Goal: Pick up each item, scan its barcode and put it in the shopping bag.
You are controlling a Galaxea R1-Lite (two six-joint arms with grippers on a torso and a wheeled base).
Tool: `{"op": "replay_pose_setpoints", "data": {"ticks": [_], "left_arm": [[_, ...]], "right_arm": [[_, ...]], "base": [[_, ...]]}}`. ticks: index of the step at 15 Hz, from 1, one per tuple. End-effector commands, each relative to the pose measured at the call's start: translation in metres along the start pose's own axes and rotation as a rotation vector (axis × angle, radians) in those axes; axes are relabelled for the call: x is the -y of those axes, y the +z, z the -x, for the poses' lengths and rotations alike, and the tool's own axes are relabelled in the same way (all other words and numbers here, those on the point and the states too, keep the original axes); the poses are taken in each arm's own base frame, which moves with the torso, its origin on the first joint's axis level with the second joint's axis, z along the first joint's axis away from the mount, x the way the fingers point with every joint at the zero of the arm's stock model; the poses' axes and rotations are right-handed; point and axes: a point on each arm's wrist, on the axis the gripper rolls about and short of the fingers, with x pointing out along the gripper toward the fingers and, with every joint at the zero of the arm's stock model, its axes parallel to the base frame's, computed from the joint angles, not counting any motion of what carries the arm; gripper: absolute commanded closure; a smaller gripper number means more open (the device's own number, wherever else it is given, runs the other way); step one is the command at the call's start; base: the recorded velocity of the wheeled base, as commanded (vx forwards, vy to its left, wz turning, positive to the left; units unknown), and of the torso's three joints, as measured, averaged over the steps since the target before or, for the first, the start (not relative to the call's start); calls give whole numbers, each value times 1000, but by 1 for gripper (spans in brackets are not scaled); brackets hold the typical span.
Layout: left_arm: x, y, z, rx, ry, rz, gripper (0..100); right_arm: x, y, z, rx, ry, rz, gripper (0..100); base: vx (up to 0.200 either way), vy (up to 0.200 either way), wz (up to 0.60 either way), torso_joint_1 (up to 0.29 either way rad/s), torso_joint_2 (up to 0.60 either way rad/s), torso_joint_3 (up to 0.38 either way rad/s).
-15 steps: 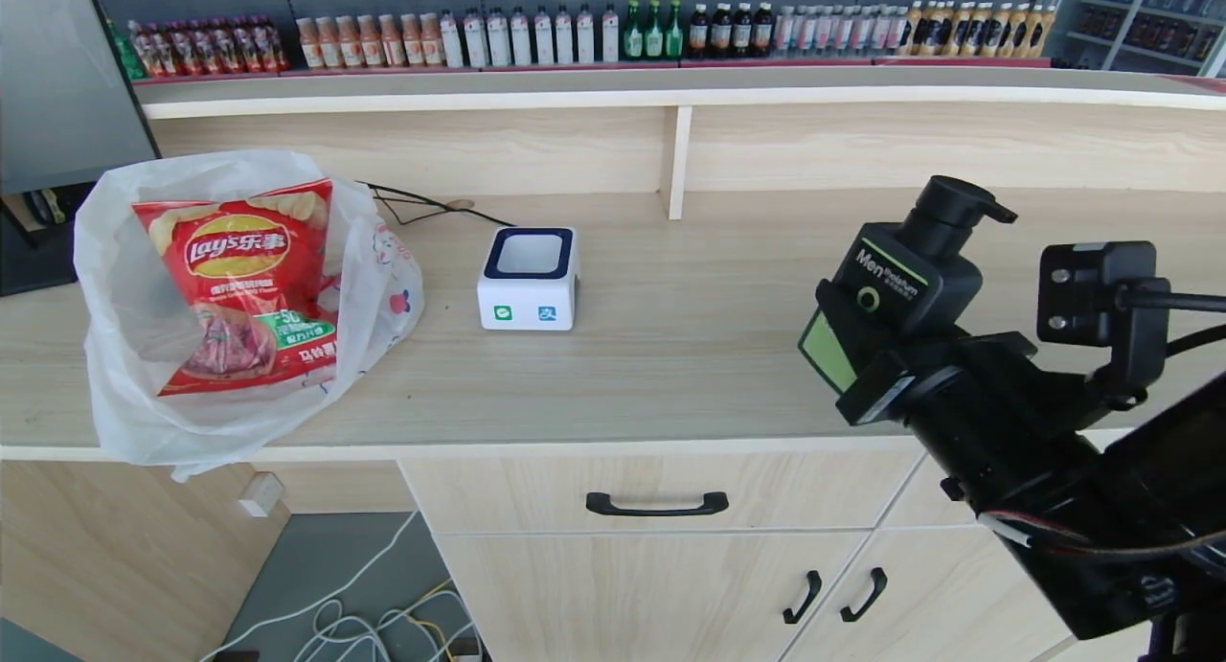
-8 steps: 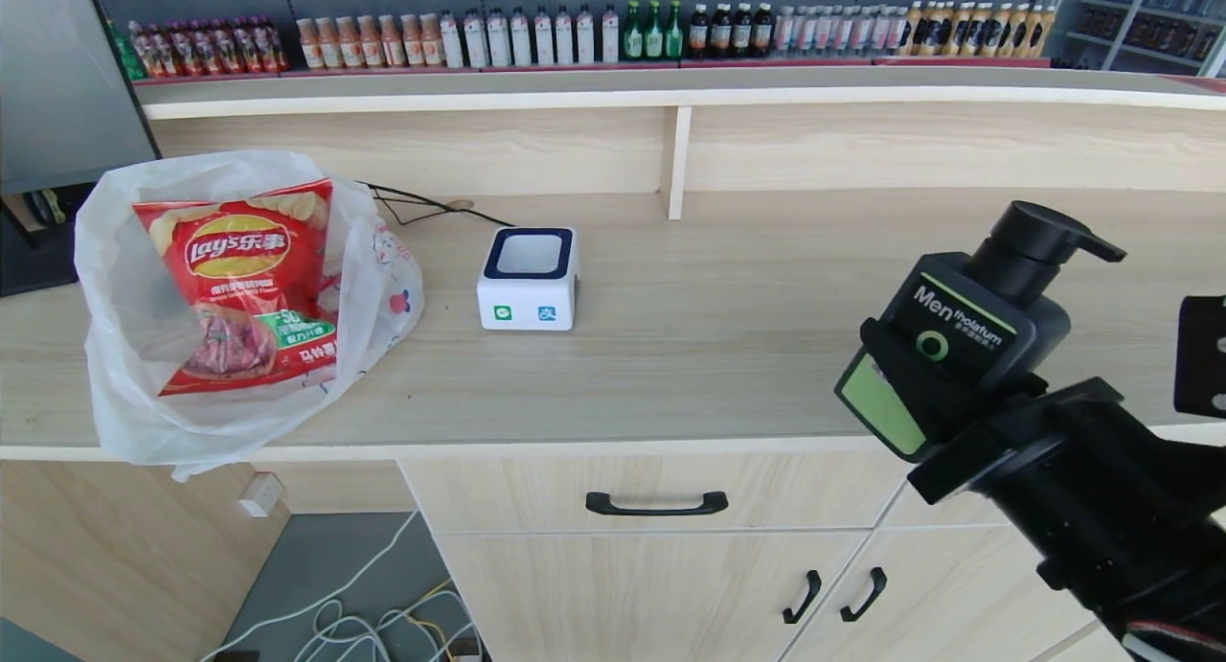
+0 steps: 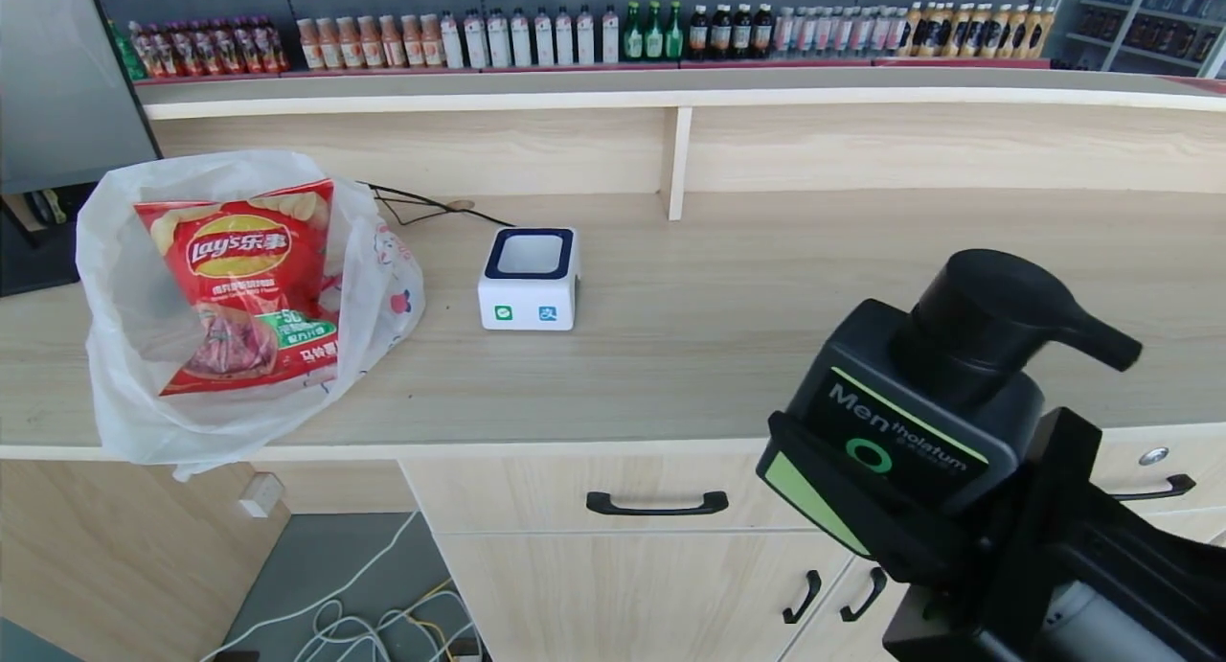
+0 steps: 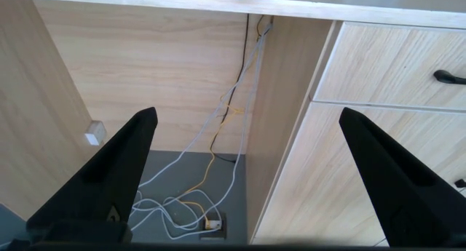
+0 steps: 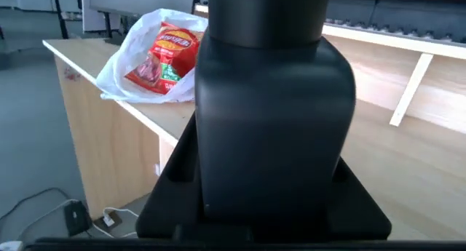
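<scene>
Bottle: black pump bottle (image 3: 919, 422) held off the counter (image 3: 718, 336) on the right, over the near edge and the cabinet front. It is tilted, with the pump spout pointing right. It is well apart from the scanner and the bag.
Right gripper: the right gripper (image 3: 958, 547) is clamped on the bottle's lower body, 1 finger on each side. The pump head rises above the fingers.
Left gripper: the left gripper (image 4: 247, 134) is spread wide and holds nothing. It hangs below counter level and faces the open bay beside the cabinet, where cables (image 4: 189, 207) lie on the floor.
Scanner: white box (image 3: 529, 277) with a dark-framed window on top. It stands on the counter near the middle, between the bag and the bottle, touching neither.
Bag: white plastic bag (image 3: 115, 308) at the counter's left end, mouth open, its lower edge drooping over the near edge.
Chips: 1 red packet (image 3: 244, 279) inside the bag, leaning back, front face showing.
Cabinet: drawers under the counter, with a black handle (image 3: 656, 502) below the scanner.
Shelf: a row of drinks (image 3: 575, 34) stands along the wall behind the counter.
</scene>
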Motion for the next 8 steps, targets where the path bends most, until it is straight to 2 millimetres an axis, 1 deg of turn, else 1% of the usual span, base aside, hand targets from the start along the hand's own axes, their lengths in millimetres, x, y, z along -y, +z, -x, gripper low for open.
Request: {"op": "replay_pose_setpoints", "data": {"ticks": [1,2,3,4,5,6,8], "left_arm": [[0,0,0,0,1,0,0],[0,0,0,0,1,0,0],[0,0,0,0,1,0,0],[0,0,0,0,1,0,0],[0,0,0,0,1,0,0],[0,0,0,0,1,0,0],[0,0,0,0,1,0,0]], "right_arm": [[-14,7,2,39,91,50,100],[-21,8,4,51,134,69,100],[-37,12,8,74,214,95,100],[-44,12,11,77,243,110,100],[-43,15,15,94,247,160,100],[-45,12,14,98,275,192,100],[-58,3,7,156,454,239,100]], "base": [[0,0,0,0,0,0],[0,0,0,0,0,0],[0,0,0,0,0,0],[0,0,0,0,0,0],[0,0,0,0,0,0],[0,0,0,0,0,0],[0,0,0,0,0,0]]}}
